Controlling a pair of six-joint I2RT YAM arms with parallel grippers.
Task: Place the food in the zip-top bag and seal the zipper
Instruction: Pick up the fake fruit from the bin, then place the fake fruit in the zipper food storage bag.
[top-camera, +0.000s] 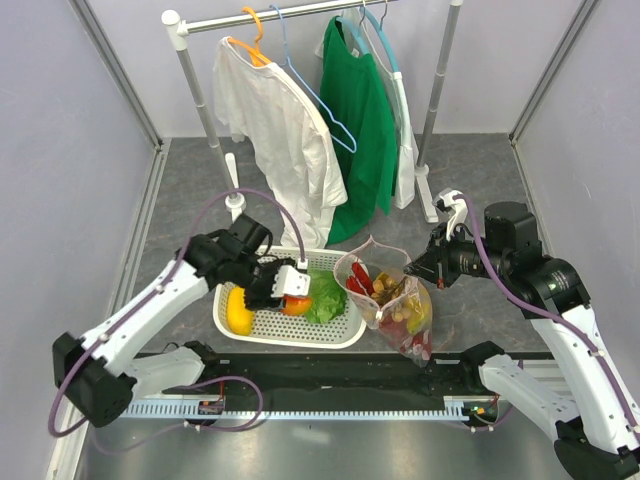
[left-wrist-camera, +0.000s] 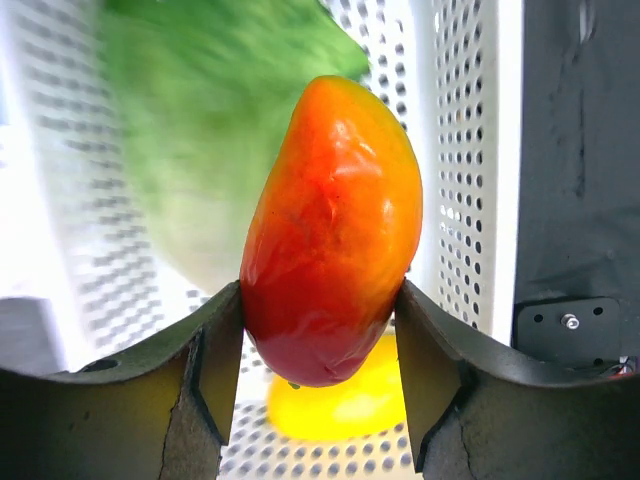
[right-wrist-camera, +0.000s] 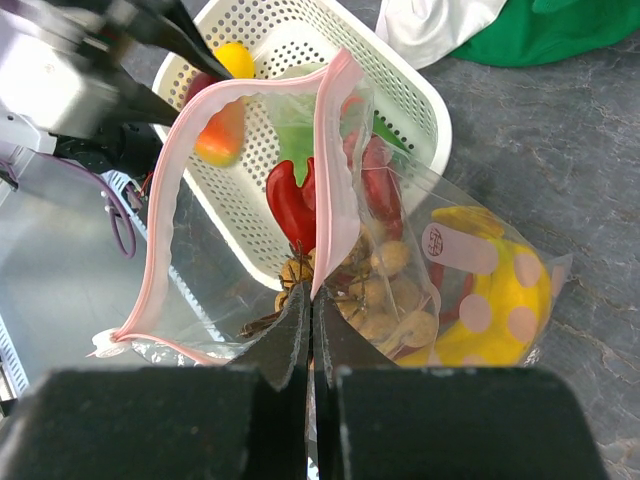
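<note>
My left gripper (top-camera: 293, 296) is shut on the red-yellow mango (left-wrist-camera: 335, 225), held just above the white basket (top-camera: 345, 336). A yellow lemon (top-camera: 239, 312) and green lettuce (top-camera: 325, 296) lie in the basket; both also show in the left wrist view, the lemon (left-wrist-camera: 345, 400) under the mango and the lettuce (left-wrist-camera: 200, 130) behind it. My right gripper (right-wrist-camera: 312, 300) is shut on the pink zipper strip (right-wrist-camera: 335, 160) of the clear zip-top bag (top-camera: 392, 300), holding its mouth open and upright. Inside the bag are the red lobster (right-wrist-camera: 295, 200), brown longans (right-wrist-camera: 385, 300) and yellow banana (right-wrist-camera: 500, 300).
A clothes rack (top-camera: 200, 20) stands at the back with a white shirt (top-camera: 280, 130) and a green shirt (top-camera: 360, 120) hanging down to the table. The bag stands right against the basket's right end. Grey walls close in both sides.
</note>
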